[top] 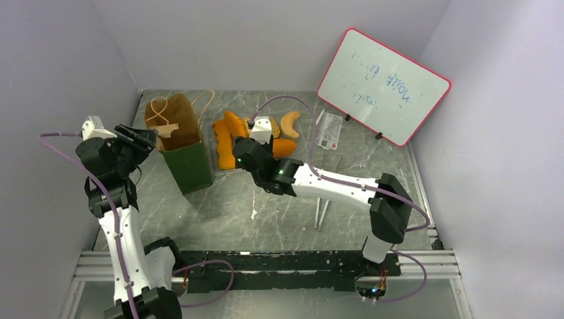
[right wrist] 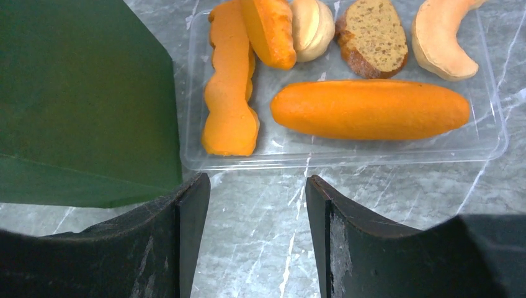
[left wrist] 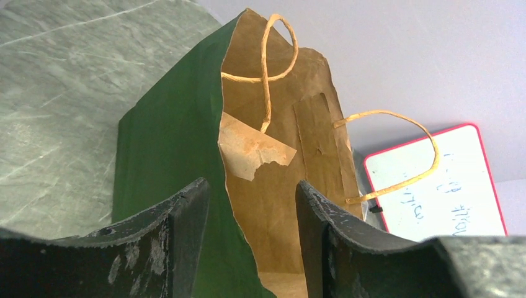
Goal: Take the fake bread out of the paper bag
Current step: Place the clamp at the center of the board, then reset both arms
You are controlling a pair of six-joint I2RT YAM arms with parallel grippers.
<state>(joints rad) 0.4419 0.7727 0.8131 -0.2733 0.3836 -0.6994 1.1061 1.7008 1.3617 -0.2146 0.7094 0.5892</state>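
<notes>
The left arm is bent steeply upward at 9 o'clock in the overhead view, and its left gripper (left wrist: 251,185) is held level with the mouth of the paper bag (top: 189,166). Its jaws are spread wide, with the bag's torn rim seen between them but not pinched. The bag is stood upright at 10 o'clock on the table (right wrist: 372,217), whose grey surface is veined like marble. The bag is dark matte green outside and creased brown kraft inside, with thin twisted tan cord handles (left wrist: 267,68). The right arm is stretched low from 5 o'clock toward the centre. The right gripper (right wrist: 255,180) is spread wide with nothing held, just short of a clear plastic tray (right wrist: 490,146). The fake bread (right wrist: 369,108) is laid in this tray at 3 o'clock of the bag: smooth and wavy orange loaves, a pale bun, a grainy brown slice and a tan crescent.
</notes>
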